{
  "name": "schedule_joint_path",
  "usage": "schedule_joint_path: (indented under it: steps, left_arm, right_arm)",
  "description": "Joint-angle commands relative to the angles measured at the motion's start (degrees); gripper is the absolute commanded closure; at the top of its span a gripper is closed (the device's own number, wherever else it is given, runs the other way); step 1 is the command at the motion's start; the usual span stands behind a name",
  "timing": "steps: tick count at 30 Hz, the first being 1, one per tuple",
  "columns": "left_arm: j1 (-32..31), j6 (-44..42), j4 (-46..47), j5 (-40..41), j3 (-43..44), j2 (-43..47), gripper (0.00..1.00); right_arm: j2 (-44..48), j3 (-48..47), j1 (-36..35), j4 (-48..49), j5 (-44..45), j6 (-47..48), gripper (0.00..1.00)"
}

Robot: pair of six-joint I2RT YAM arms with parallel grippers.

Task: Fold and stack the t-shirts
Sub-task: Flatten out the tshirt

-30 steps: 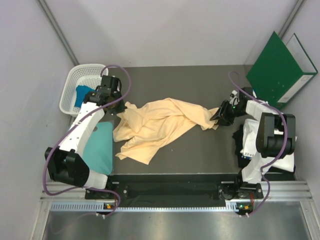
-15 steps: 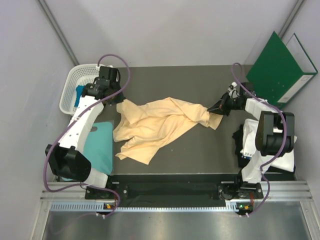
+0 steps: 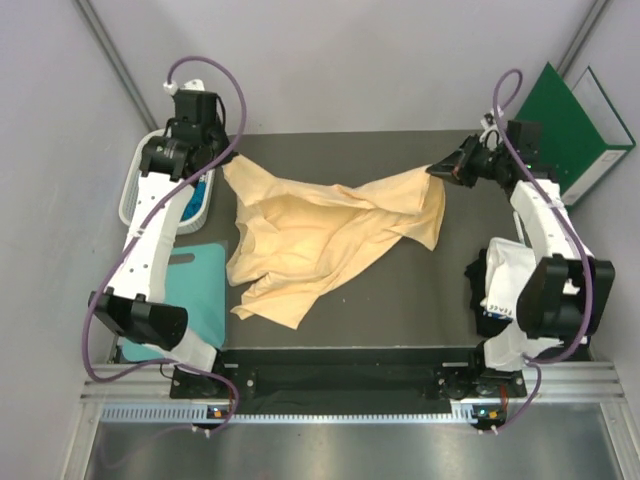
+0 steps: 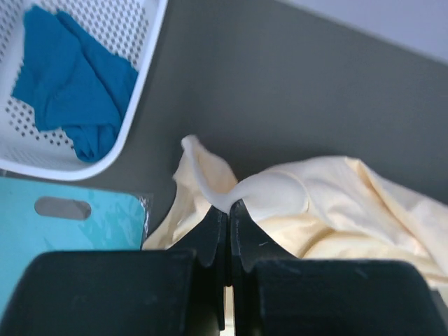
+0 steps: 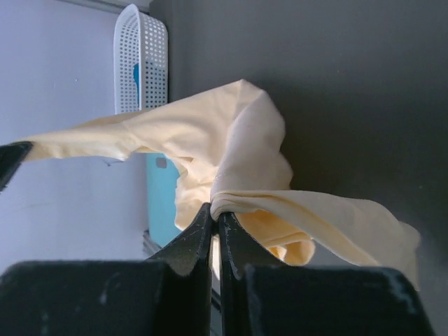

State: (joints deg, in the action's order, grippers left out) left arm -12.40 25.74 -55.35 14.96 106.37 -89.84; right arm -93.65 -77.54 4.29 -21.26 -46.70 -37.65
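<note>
We record dark table (image 3: 400, 300), peach-yellow t-shirt (image 3: 310, 235) strung across its far half, lower part crumpled on it, white basket (image 3: 133, 190) holding blue t-shirt (image 4: 70, 77), left gripper (image 4: 229, 210) and right gripper (image 5: 215, 210) each pinching the peach cloth.

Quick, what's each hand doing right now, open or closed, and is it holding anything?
Left hand: closed, pinching a fold of the pale yellow t-shirt.
Right hand: closed, pinching another part of the same t-shirt.

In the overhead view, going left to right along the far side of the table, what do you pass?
White perforated plastic basket, left gripper, pale yellow cloth t-shirt, right gripper, stiff green folder.
</note>
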Motion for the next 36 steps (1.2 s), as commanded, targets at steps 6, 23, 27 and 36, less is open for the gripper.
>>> schedule_joint_path:
  steps: [6,23,27,36]
  left_arm:
    - [0.36,-1.3,-5.11,4.64,11.76,6.87,1.0]
    - [0.36,-7.54,-0.29,-1.34,6.49,1.98,1.0]
    - [0.36,-7.98,3.58,-1.25,7.18,-3.13,1.0]
    - [0.36,-9.13,2.79,-2.74,13.35,-13.69,1.0]
  right_arm:
    - [12.08,-4.21,-0.16,-23.73,15.92,15.23,1.0]
    - [6.76,19.98,2.12,7.96,5.04,-2.32,1.0]
    - [-7.93,11.04,2.82,18.08,6.08,-7.6,1.0]
    - [-12.36,0.91,5.2,16.46,17.25,-8.6,0.38]
